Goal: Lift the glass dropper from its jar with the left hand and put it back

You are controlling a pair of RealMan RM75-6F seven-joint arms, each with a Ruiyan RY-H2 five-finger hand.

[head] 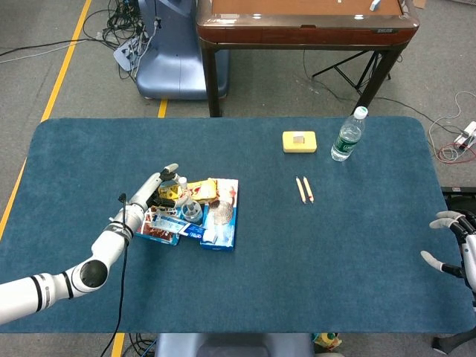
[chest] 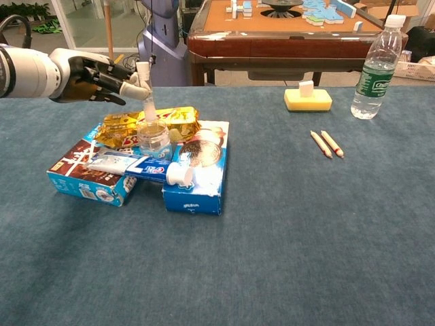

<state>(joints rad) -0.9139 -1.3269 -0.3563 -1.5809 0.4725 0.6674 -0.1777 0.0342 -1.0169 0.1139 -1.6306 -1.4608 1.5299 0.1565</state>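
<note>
While the left robot hand (chest: 95, 76) pinches the glass dropper (chest: 147, 102) above its jar (chest: 154, 139), a tilt could clip the rim. The jar, in the middle of the snack boxes, might tip. The right robot hand (head: 455, 245) rests spread.

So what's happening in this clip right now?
The left robot hand pinches the top of the glass dropper, whose lower end sits in the mouth of the small clear jar. The jar stands on a pile of snack boxes and a yellow packet. The right robot hand hangs at the table's edge, fingers apart, holding nothing. Whether the dropper is going up or back in cannot be told.
</note>
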